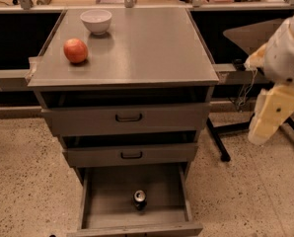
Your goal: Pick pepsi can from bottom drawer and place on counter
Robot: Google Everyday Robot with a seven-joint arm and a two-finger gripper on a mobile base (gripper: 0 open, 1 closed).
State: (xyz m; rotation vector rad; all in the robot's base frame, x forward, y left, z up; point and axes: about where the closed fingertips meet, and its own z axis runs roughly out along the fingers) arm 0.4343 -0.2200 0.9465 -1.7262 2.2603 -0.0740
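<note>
The pepsi can [139,199] stands upright in the open bottom drawer [100,201], near the middle of its floor, silver top facing up. The counter [152,48] is the flat grey top of the cabinet. My gripper [270,115] hangs at the right edge of the view, at the pale end of the white arm. It is beside the cabinet and higher than the counter, well above and to the right of the can. It holds nothing that I can see.
A red apple [75,50] and a white bowl [96,20] sit on the counter's left side. The two upper drawers [127,118] are slightly ajar. A dark side table on a black stand [221,142] is behind the arm, at the right.
</note>
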